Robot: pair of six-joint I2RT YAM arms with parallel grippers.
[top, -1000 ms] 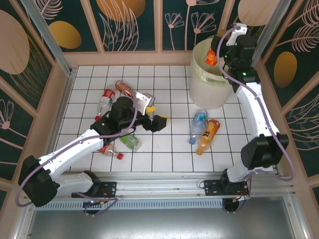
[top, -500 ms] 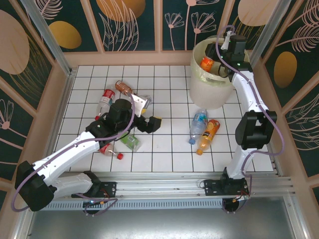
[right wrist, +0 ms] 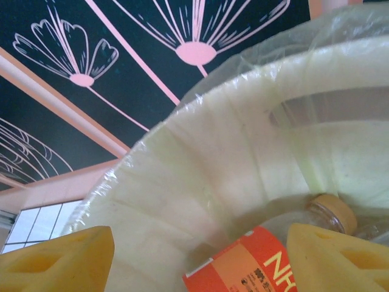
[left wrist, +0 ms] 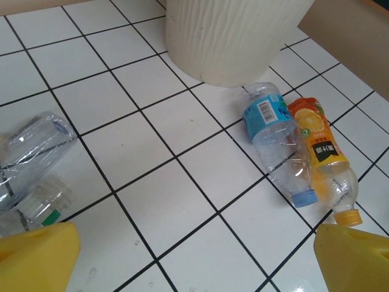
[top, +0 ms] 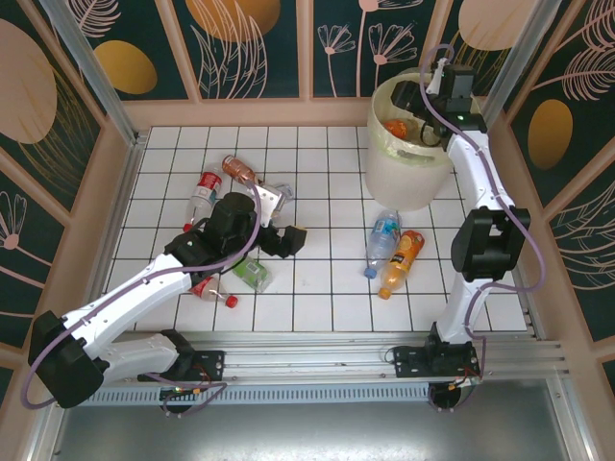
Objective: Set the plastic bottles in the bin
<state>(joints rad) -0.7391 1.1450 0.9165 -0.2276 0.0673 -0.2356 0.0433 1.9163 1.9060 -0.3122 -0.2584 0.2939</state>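
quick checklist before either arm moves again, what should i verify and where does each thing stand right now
1. Right gripper jaws apart over the bin: ok.
2. Orange-labelled bottle lying inside the bin, not clamped: ok.
3. Left gripper open with nothing between its fingers: ok.
4. Next target lined up for the left gripper: not ok; a clear bottle lies off to one side, not between the fingers.
5. Table cleared of bottles: not ok; the blue-labelled bottle and orange juice bottle lie side by side near the bin, and others lie around the left arm.
6. Right fingers free of the bin's liner: cannot tell.
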